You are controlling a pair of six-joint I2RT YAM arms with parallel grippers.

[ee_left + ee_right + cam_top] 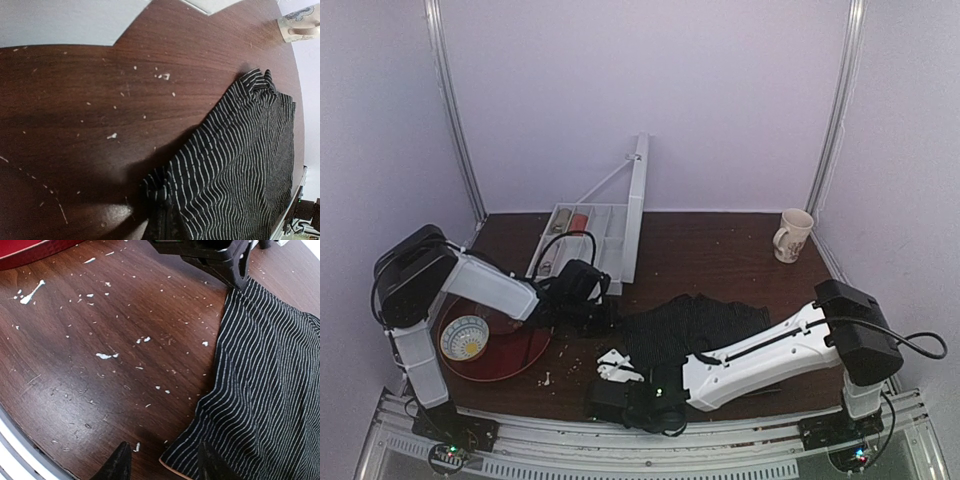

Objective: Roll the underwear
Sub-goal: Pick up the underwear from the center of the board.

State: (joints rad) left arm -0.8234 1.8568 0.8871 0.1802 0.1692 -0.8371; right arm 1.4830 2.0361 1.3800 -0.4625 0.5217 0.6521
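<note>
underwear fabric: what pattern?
The underwear is black with fine pale pinstripes. It shows best in the right wrist view.

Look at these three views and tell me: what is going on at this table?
Two robot arms are setting up to roll the underwear, which lies spread mostly flat on the table, with no roll started. The left gripper sits at the garment's far left corner; whether it has pinched the fabric cannot be told. The right gripper is open, its fingers either side of the near left hem corner.
</note>
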